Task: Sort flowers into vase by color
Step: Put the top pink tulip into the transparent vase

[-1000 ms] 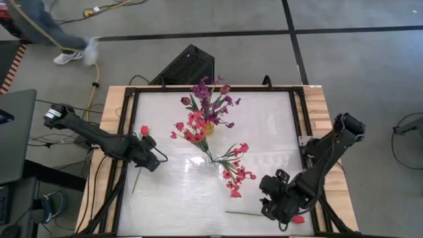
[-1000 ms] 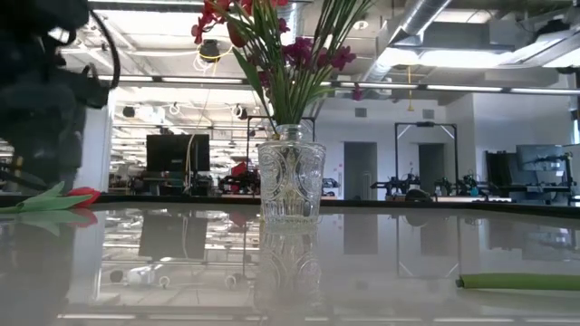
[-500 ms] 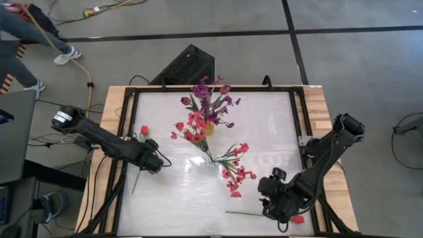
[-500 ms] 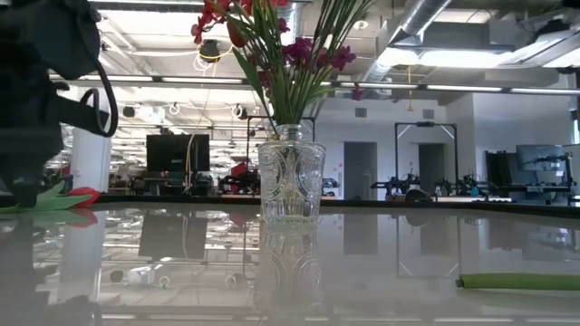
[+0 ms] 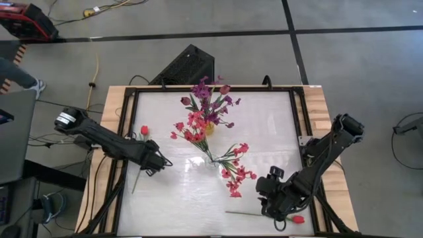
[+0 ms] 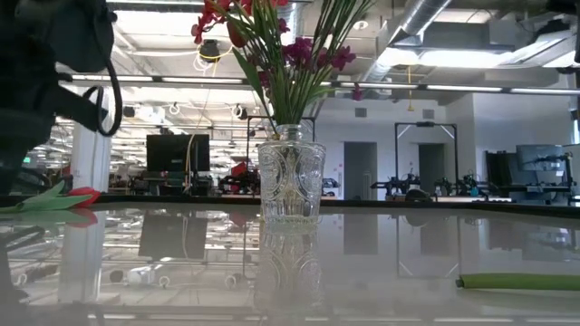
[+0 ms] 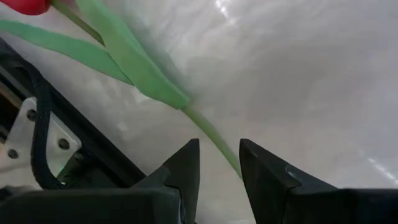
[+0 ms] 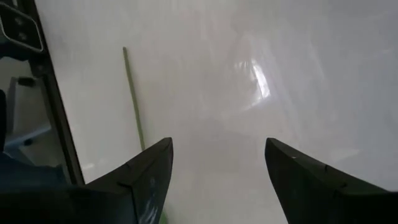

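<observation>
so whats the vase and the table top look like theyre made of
The vase looks like clear cut or pressed glass, possibly clear plastic: see-through, with a faceted pattern that catches light. The table top looks like a glossy white or glass-like sheet: it mirrors the vase and the room's lights.

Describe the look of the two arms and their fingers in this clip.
Both arms are dark, nearly black, built of jointed segments. The left arm has a pale ring at its outer joint and thin black cables looping by its gripper. The right arm ends in a bulkier gripper. In the wrist views, the fingers are black, flat and wedge-shaped.
</observation>
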You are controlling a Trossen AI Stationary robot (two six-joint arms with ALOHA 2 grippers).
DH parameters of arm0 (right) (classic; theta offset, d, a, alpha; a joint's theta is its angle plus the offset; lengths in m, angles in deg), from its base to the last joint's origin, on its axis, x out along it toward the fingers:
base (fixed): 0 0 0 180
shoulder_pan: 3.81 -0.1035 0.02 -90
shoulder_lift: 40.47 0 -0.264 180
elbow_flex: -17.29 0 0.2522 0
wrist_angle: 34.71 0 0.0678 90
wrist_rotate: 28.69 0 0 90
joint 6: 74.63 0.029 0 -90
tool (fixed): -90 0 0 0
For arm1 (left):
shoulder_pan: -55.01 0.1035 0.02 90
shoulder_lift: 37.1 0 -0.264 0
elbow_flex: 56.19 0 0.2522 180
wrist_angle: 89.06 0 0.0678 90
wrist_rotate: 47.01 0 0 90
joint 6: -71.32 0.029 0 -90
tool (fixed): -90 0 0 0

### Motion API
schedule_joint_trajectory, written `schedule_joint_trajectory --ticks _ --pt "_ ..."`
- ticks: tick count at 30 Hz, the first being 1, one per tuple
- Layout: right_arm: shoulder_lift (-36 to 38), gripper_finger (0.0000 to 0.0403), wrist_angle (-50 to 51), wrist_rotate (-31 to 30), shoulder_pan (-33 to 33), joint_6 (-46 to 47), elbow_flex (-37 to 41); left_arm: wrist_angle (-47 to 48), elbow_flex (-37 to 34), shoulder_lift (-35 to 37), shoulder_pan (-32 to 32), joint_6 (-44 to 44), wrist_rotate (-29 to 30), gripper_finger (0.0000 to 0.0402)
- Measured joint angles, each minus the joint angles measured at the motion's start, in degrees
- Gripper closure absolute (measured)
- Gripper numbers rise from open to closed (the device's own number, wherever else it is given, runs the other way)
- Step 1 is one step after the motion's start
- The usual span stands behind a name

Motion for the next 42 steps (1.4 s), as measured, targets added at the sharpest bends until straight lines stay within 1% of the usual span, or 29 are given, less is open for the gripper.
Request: schedule_joint_trajectory --ticks 7,9,12,15,20,23,27,29,33,36,39,42 --pt "-0.8 0.0121 -0.1 0.1 0.4 -3.1 0.0 -0.6 0.0 -8.6 -0.6 4.6 -0.5 0.0281" --pt "-0.8 0.0121 0.0 0.0 0.4 -3.6 0.0 -0.6 0.0 -10.8 -0.6 4.8 0.4 0.0273" --pt "-0.8 0.0121 0.0 0.0 0.4 -4.2 0.0 -0.6 0.2 -12.6 -0.6 5.0 0.4 0.0263" --pt "-0.8 0.0121 -0.1 0.0 0.3 -4.2 0.0 -3.5 -0.1 -12.5 -0.5 6.9 0.3 0.0258" --pt "-0.8 0.0121 -0.4 -0.5 -0.9 -4.0 0.0 -7.7 -3.5 -9.2 0.3 5.9 -0.9 0.0265" --pt "-0.8 0.0121 -0.5 -0.9 -1.9 -3.8 0.0 -8.0 -4.5 -6.6 0.3 4.0 -0.6 0.0271" --pt "-0.8 0.0121 -0.5 -1.2 -2.8 -3.7 0.0 -9.3 -5.3 -0.7 0.9 5.4 -0.2 0.028" --pt "-0.8 0.0121 -0.5 -1.6 -2.8 -3.7 0.0 -11.4 -6.1 3.1 2.1 5.5 -0.2 0.0283" --pt "-0.8 0.0121 -1.0 -3.0 -3.2 -3.7 0.0 -17.0 -11.5 8.7 4.7 6.0 -2.5 0.0288" --pt "-0.8 0.0121 -2.6 -3.0 -4.0 -3.7 0.0 -18.4 -14.2 11.0 5.5 4.0 -2.8 0.029" --pt "-0.8 0.0121 -3.5 -3.0 -4.8 -3.7 0.0 -18.4 -14.5 12.5 4.9 4.4 -1.0 0.029" --pt "-0.8 0.0121 -3.3 -3.0 -5.3 -3.7 0.0 -18.6 -12.3 13.7 4.5 6.5 0.4 0.0291"
